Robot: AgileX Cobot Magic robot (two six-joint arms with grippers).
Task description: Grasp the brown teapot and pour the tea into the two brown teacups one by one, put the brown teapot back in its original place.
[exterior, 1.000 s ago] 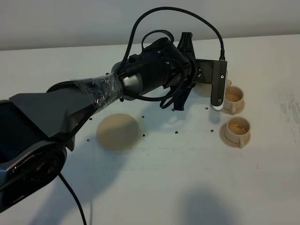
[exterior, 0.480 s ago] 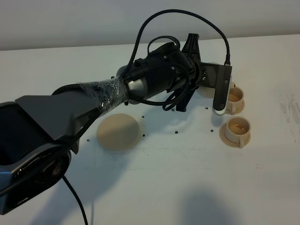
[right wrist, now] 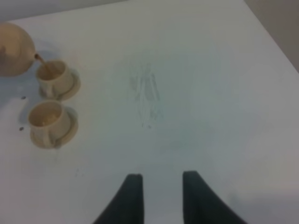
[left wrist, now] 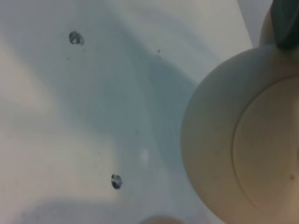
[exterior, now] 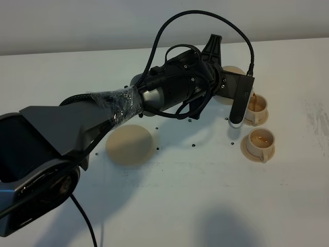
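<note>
My left gripper (exterior: 220, 77) reaches across to the right and is shut on the brown teapot (exterior: 232, 71), mostly hidden behind the wrist. The pot is tilted, spout toward the farther teacup (exterior: 257, 105). A thin stream of tea (right wrist: 42, 63) runs from the teapot (right wrist: 14, 49) into that teacup (right wrist: 53, 79). The nearer teacup (exterior: 258, 141) on its little saucer holds reddish-brown tea. The left wrist view shows the teapot's round body (left wrist: 224, 154) close up and one dark finger (left wrist: 285, 23) against it. The teapot's original place, the flat saucer (exterior: 131, 144), lies bare at centre left. My right gripper (right wrist: 161, 196) hovers over bare table, fingers apart.
The white table (exterior: 185, 195) has small dark specks around the saucer and cups. A faint scuffed patch (right wrist: 147, 93) marks the table right of the cups. The left arm's black cable (exterior: 205, 15) loops above the wrist.
The left arm has shifted slightly right and tipped the teapot further. A stream of tea now falls into the farther teacup.
</note>
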